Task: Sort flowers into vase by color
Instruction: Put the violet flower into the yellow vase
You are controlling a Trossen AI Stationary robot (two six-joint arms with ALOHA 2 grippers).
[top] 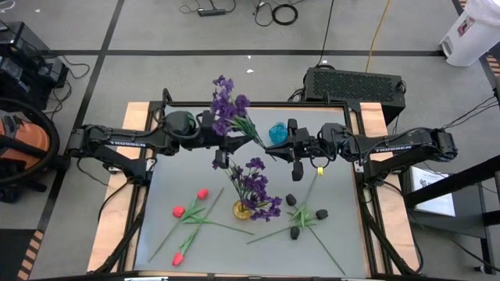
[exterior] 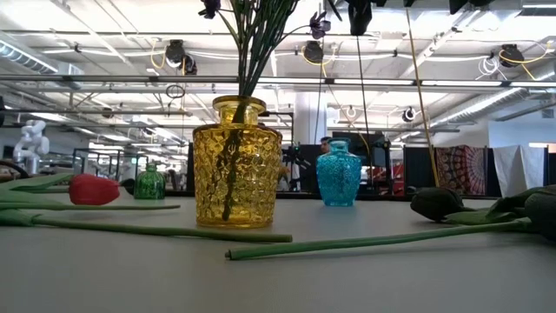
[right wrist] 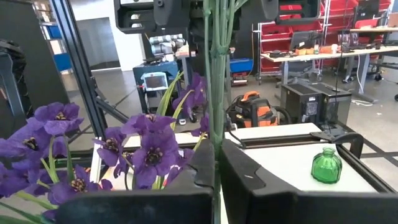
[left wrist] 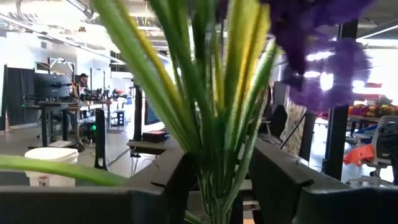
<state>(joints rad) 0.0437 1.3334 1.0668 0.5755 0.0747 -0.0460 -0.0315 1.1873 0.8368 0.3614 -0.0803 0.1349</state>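
Seen from above: left gripper over the far middle of the table, closing on the stems of a purple spray whose blooms lean out past the far edge; right gripper just beside it, closed on the same bundle of stems, near a blue vase. Nearer the front, a yellow vase holding a second purple spray; three red tulips lying loose to its left, black-headed blooms lying to its right, one thin stem slanting up toward the right arm. From table height: yellow vase upright at centre with green stems rising from its mouth, blue vase and a small green vase farther back, a red tulip flat at left, a dark bloom flat at right. From the left wrist: green stems between the dark fingers, purple blossom blurred above. From the right wrist: a bundle of stems held upright between the fingers, purple flowers close by, green vase on the table corner beyond
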